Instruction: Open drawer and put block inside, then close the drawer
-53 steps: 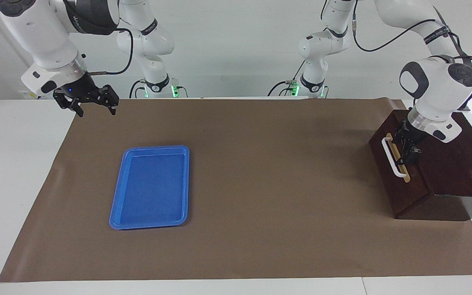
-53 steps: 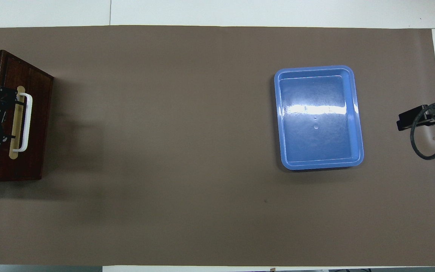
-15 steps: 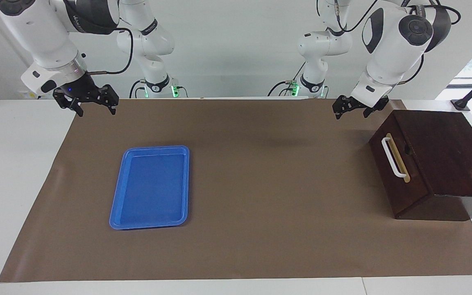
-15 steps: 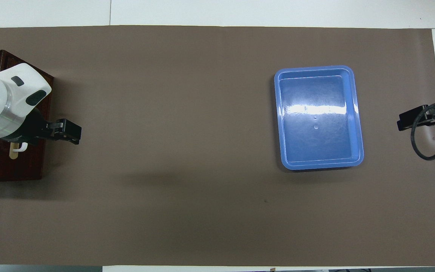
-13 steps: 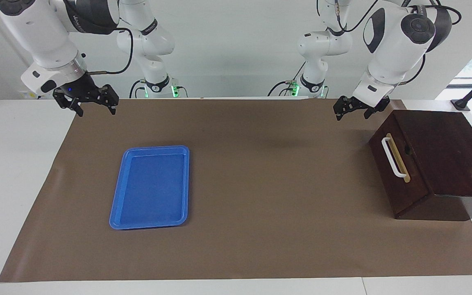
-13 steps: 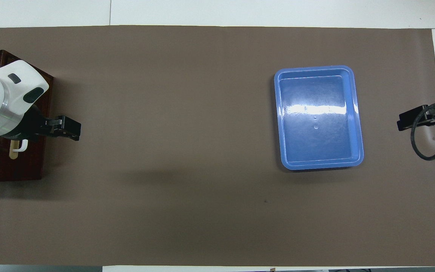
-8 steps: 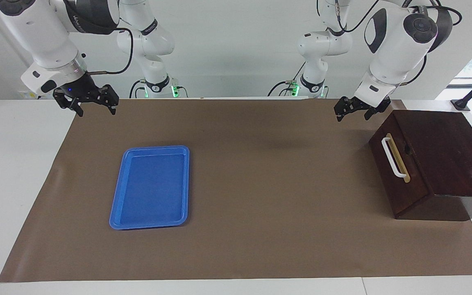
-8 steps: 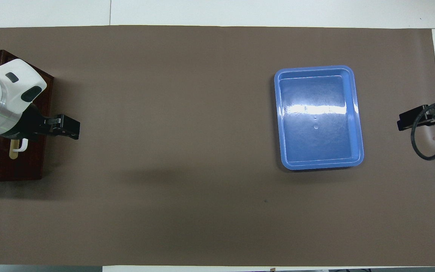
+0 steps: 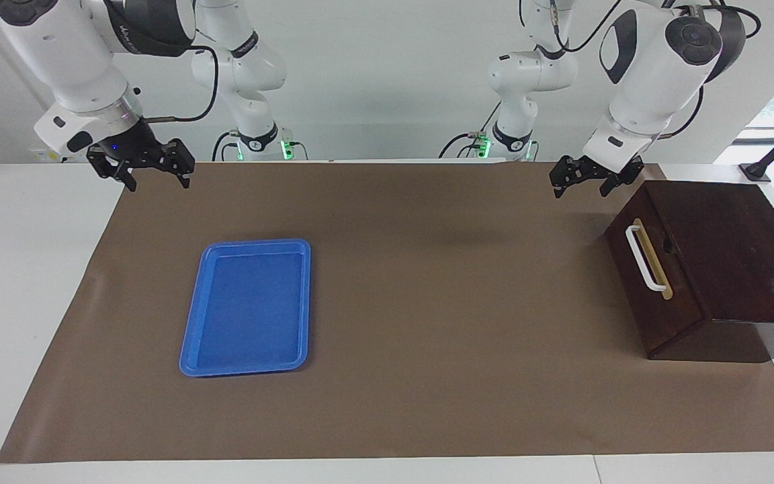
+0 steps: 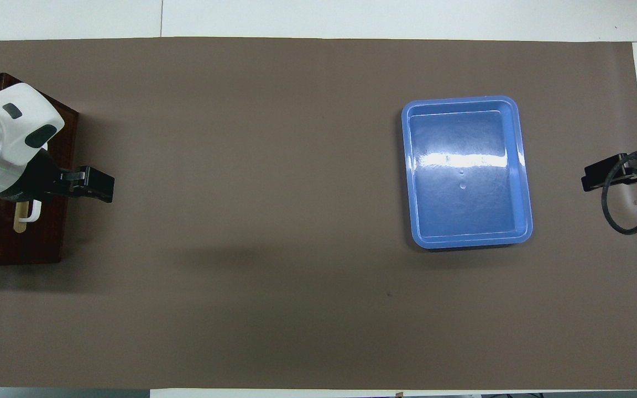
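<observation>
The drawer point(image 9: 656, 296) is a dark brown front with a white bar handle point(image 9: 646, 259) in a wooden box at the left arm's end of the table, and it is shut. In the overhead view the left arm covers most of the handle point(image 10: 32, 213). My left gripper point(image 9: 586, 180) point(image 10: 94, 185) is open and empty, raised over the brown mat in front of the drawer. My right gripper point(image 9: 152, 175) is open and empty, waiting over the mat's edge at the right arm's end point(image 10: 614, 172). The yellow block is out of view.
A blue tray point(image 9: 189, 336) with nothing in it lies on the mat toward the right arm's end point(image 10: 407, 177). The brown mat point(image 9: 441, 323) covers most of the white table.
The left gripper has left the drawer handle, risen, and now hangs open in front of the drawer, drifting only slightly over the last second. The drawer stays shut. The right arm has not moved.
</observation>
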`<state>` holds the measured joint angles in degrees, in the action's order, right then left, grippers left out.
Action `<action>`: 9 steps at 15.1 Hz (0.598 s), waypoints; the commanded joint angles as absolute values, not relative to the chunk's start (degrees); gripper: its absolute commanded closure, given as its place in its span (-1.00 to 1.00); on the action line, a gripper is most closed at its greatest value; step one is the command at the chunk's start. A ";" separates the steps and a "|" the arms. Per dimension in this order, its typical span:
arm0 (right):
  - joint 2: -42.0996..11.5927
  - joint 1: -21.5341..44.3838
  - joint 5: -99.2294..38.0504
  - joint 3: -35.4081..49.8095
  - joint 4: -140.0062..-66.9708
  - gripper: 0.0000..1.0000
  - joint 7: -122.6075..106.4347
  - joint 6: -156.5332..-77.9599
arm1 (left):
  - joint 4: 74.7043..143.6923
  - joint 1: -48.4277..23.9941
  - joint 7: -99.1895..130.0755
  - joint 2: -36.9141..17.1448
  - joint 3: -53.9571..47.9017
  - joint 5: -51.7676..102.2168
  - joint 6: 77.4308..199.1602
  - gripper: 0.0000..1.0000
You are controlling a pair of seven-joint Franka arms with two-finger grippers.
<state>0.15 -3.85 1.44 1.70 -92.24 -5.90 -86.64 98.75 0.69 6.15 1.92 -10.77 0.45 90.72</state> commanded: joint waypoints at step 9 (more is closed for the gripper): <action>0.97 -4.39 0.62 2.02 -92.99 -1.00 -5.27 -87.54 | 95.27 -1.23 5.27 1.23 -9.32 1.05 87.63 -1.00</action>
<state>0.15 -3.84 1.44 1.70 -92.24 -5.90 -86.64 96.64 -0.19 5.94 1.75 -10.43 0.45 89.00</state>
